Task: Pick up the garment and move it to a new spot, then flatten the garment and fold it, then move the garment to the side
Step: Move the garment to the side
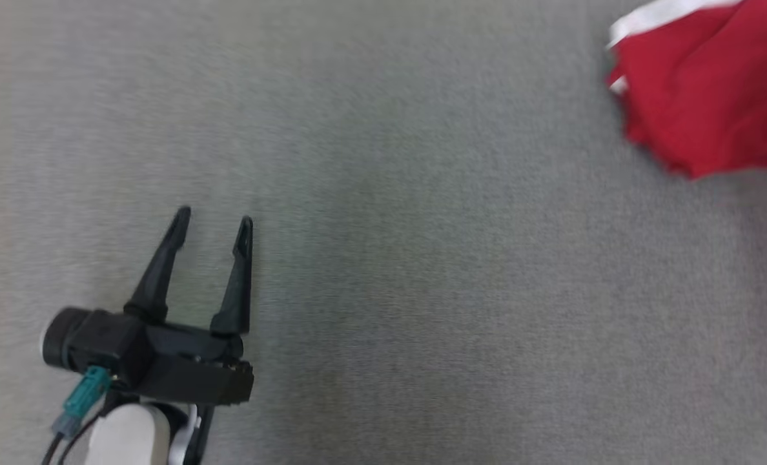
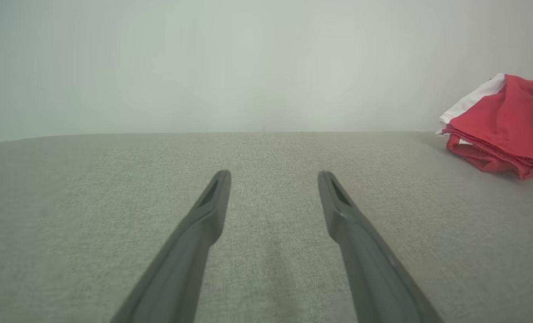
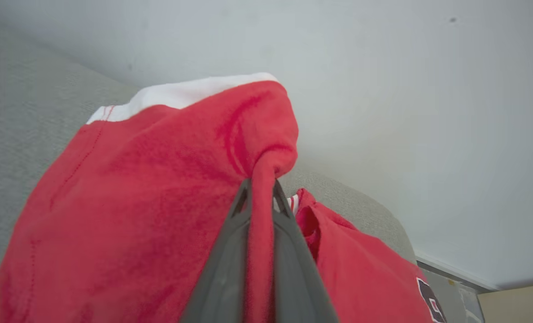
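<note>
Right end effector (image 3: pixel 261 185): fingers pressed together on a raised fold of the red garment (image 3: pixel 136 211). The cloth bunches into a narrow neck just past the tips and runs back between the two fingers. The fold sits well down between the fingers, not at the very tips, so I judge the pinch firm enough for a carry.

Left end effector (image 1: pixel 215 216): fingers spread, holding nothing, low over the grey woven counter (image 1: pixel 422 271) at near left.

Garment position: far right of the counter in the head view, well apart from the left end effector. In the left wrist view its lower layers look to rest on the counter as a loose heap. I cannot tell whether any edge is lifted clear.

Judgement on step: the first one, picking up and relocating. A single pinch on a high fold gathers the heap without dragging it. The left arm is moving but out wide, out of the carry path, ready for the flattening.

Surroundings: white trim (image 3: pixel 194 92) along the garment's upper edge, and a dark printed mark (image 3: pixel 430 305) low on its right part, too cropped to read. A pale wall (image 2: pixel 248 67) stands beyond the counter's far edge. Bare weave lies between the two end effectors. I judge that only the left end effector itself could obstruct a leftward move, along with trailing cloth snagging on the weave.
</note>
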Robot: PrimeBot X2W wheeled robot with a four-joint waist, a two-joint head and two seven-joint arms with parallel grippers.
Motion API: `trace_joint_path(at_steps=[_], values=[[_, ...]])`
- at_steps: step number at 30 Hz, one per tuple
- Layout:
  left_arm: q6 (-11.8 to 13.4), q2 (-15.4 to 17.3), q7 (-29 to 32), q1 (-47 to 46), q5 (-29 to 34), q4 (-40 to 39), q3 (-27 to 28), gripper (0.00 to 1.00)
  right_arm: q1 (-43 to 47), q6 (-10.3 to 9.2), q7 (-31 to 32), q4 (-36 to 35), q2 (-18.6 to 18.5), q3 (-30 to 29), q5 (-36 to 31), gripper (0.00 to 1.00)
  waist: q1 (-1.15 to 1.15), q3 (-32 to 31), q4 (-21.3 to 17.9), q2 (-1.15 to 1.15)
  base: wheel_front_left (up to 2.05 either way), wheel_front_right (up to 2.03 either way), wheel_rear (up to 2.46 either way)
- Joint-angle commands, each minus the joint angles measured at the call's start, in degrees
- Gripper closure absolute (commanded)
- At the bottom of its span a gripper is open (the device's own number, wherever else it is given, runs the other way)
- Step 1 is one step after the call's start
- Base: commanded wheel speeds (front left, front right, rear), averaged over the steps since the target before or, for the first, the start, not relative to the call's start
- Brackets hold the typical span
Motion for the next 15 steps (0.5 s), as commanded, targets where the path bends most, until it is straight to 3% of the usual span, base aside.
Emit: trace_joint_path(at_steps=[1, 7, 15], values=[[0.09, 0.57, 0.02, -1.41, 0.56, -0.75, 0.00, 0.00, -0.69, -0.03, 0.54, -1.04, -1.34, -0.38, 0.65, 1.00, -0.01, 6.69, -6.20, -0.01, 0.00, 0.00, 0.00], [0.09, 3.24, 0.02, -3.51, 1.84, -3.95, -1.23, 0.00, -2.42, -0.03, 2.97, -4.69, -8.57, -4.09, 3.48, 1.00, -0.01, 10.83, -10.21, -0.01, 0.00, 0.00, 0.00], [0.08, 5.59, 0.17, -4.71, 2.42, -7.27, -3.69, 0.00, -4.39, -0.03, 4.39, -0.87, -12.84, -7.51, 3.11, 1.00, -0.01, 13.46, -12.24, -0.01, 0.00, 0.00, 0.00]])
